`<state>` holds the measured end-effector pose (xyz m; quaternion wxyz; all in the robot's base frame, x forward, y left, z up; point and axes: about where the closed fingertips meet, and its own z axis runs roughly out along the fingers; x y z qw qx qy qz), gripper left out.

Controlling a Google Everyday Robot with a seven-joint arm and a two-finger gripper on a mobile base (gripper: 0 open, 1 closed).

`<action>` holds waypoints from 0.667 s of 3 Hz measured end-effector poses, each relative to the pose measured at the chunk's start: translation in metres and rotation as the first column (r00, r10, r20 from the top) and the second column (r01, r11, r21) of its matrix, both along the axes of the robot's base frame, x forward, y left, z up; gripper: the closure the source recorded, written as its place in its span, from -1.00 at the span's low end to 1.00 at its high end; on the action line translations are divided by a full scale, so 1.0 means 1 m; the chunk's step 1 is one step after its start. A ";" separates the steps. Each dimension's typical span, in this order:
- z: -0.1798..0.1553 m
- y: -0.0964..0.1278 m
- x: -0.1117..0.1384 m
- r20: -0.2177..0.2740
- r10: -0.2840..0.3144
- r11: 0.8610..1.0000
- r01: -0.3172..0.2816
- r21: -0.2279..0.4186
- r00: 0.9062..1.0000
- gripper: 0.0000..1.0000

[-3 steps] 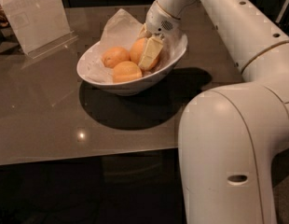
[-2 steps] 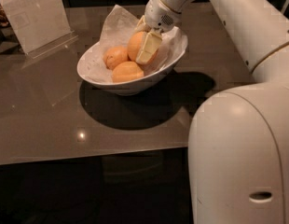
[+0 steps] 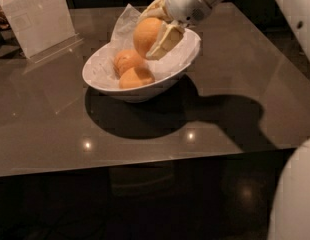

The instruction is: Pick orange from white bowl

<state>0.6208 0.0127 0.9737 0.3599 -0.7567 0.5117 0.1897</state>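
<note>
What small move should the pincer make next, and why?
Probably lift straight up. The pincer is shut on the orange, which hangs close to the two smaller oranges and low over the white bowl with its paper lining. Rising first should clear the bowl before any sideways move.

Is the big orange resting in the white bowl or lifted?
Lifted: the gripper, shut on the orange, holds it above the two smaller oranges, over the white bowl.

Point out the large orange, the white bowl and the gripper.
orange [image 3: 143, 34], camera view: bare skin on its left side
white bowl [image 3: 137, 95], camera view: front outer wall
gripper [image 3: 154, 33], camera view: between fingertips clamping orange, over bowl
</note>
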 end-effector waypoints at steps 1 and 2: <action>0.012 -0.007 -0.031 0.052 0.020 0.994 -0.025 0.105 0.998 1.00; 0.019 -0.014 -0.059 0.097 -0.001 0.987 -0.014 0.161 0.995 1.00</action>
